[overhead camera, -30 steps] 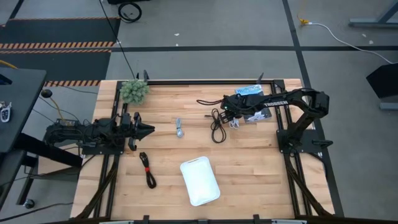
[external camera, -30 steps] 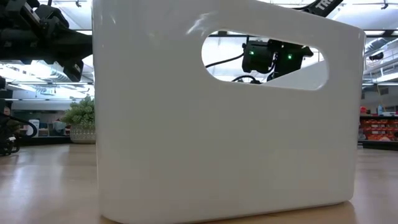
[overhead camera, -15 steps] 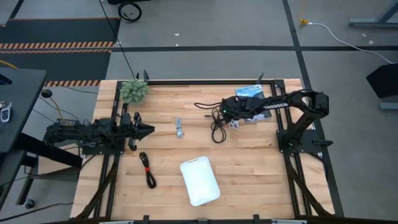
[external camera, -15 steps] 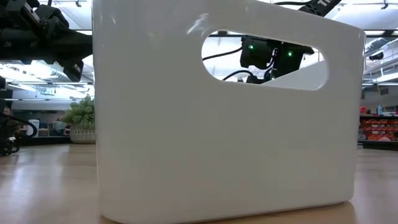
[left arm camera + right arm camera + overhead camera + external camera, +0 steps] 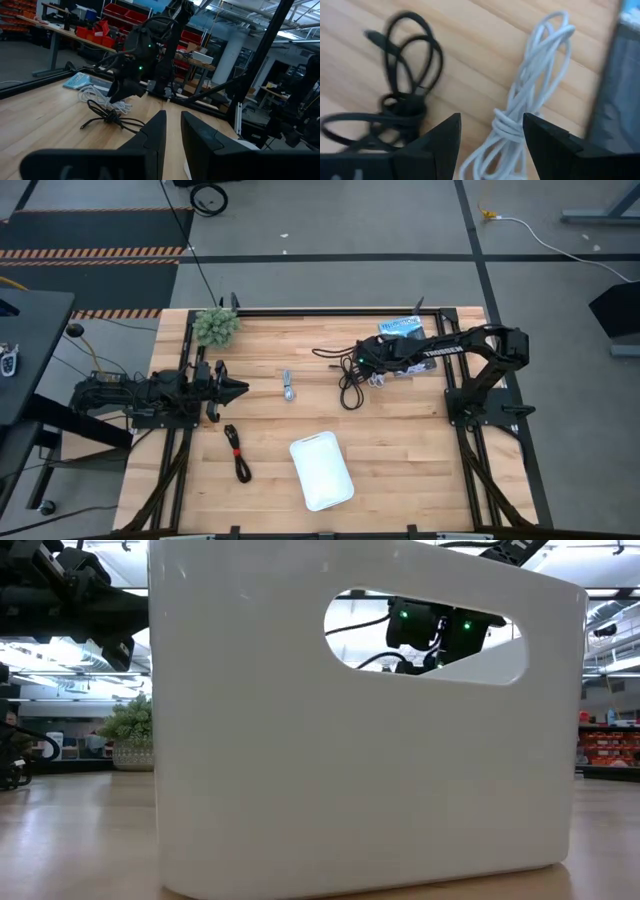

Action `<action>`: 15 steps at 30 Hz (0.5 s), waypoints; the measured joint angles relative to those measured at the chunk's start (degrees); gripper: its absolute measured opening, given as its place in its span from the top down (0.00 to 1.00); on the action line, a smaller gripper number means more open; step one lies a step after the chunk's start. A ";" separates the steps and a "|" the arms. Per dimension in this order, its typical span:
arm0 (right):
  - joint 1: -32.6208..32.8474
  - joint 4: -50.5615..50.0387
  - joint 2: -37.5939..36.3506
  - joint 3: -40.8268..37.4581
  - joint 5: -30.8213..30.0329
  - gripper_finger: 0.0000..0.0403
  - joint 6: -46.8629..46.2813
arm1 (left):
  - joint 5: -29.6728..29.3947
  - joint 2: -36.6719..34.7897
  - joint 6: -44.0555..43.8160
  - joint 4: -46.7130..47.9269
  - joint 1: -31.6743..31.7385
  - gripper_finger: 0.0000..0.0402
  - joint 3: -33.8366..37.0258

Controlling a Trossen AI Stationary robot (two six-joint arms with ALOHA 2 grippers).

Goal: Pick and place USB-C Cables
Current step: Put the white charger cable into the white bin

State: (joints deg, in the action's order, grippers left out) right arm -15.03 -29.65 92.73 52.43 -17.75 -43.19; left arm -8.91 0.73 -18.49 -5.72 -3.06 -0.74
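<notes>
My right gripper (image 5: pixel 492 137) is open and hovers low over the white cable bundle (image 5: pixel 530 95), whose knotted middle lies between its fingers. The loose black cable (image 5: pixel 402 95) lies just beside it on the wood. In the high view the right gripper (image 5: pixel 360 364) is above the black cable (image 5: pixel 348 388). The short grey cable (image 5: pixel 288 387) lies mid-table. The black cable with a red tie (image 5: pixel 237 452) lies toward the near left. My left gripper (image 5: pixel 236 388) is shut and waits at the left edge.
A white rounded tray (image 5: pixel 321 470) stands near the table's near edge and fills the low view (image 5: pixel 360 730). A blue-and-black flat packet (image 5: pixel 404 330) lies at the far right, beside the white cable. A small green plant (image 5: pixel 216 326) sits at the far left corner.
My right gripper has shifted a little toward the table's left, from above the white cable's packet side toward the black cable. It has stayed open. The left arm has kept still.
</notes>
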 joint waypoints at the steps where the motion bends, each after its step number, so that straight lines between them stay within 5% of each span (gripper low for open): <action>1: -0.02 1.44 0.00 0.00 0.67 0.45 0.28 | -0.01 0.00 -0.01 0.00 0.00 0.83 0.00; 15: -1.95 0.37 0.00 0.02 0.87 0.38 2.49 | 0.00 0.00 -0.01 0.00 0.00 0.83 0.00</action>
State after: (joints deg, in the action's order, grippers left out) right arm -16.97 -29.28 92.73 52.45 -16.88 -40.71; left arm -8.91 0.73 -18.50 -5.72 -3.06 -0.74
